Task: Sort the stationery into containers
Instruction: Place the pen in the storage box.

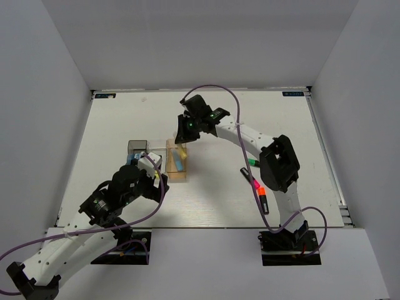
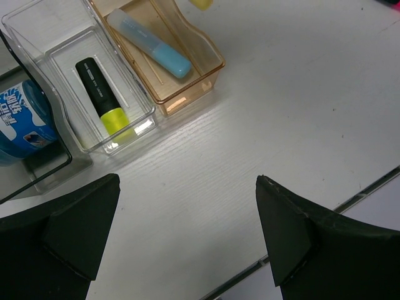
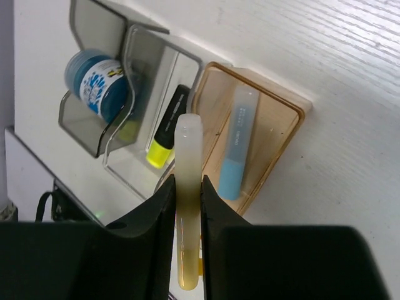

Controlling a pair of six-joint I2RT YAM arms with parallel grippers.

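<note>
— Right pincer (image 3: pixel 187 184): how is it set?
— It is closed on a pale yellow marker (image 3: pixel 187 134), which is held above the trays, over the right side of the tan tray (image 3: pixel 299 111). Whether the marker is touching that tray cannot be told. The left pincer (image 2: pixel 187 187) is spread wide with nothing between its fingers and is hung over bare table just beside the trays.

— What is laid in the trays?
— A light-blue marker (image 3: pixel 236 150) is laid in the tan tray, a yellow-ended highlighter (image 3: pixel 164 139) in the clear one, and a blue jar with a blue-white label in the dark grey tray (image 3: pixel 81 134). The three are set touching in a row.

— And the surface and the room?
— A white table (image 1: pixel 125 112) with a faint wood grain is closed in by plain white walls on the left, far and right sides. Near the right arm, well apart from the trays, a green-ended highlighter (image 1: pixel 251 163), a pink-ended highlighter (image 1: pixel 252 180) and an orange-ended highlighter (image 1: pixel 262 195) are laid.

— Edges and open room?
— The trays are placed left of centre, near the left arm. Broad bare surface is seen beyond them and towards the far edge. A purple cable (image 1: pixel 215 87) is looped above the right arm.
</note>
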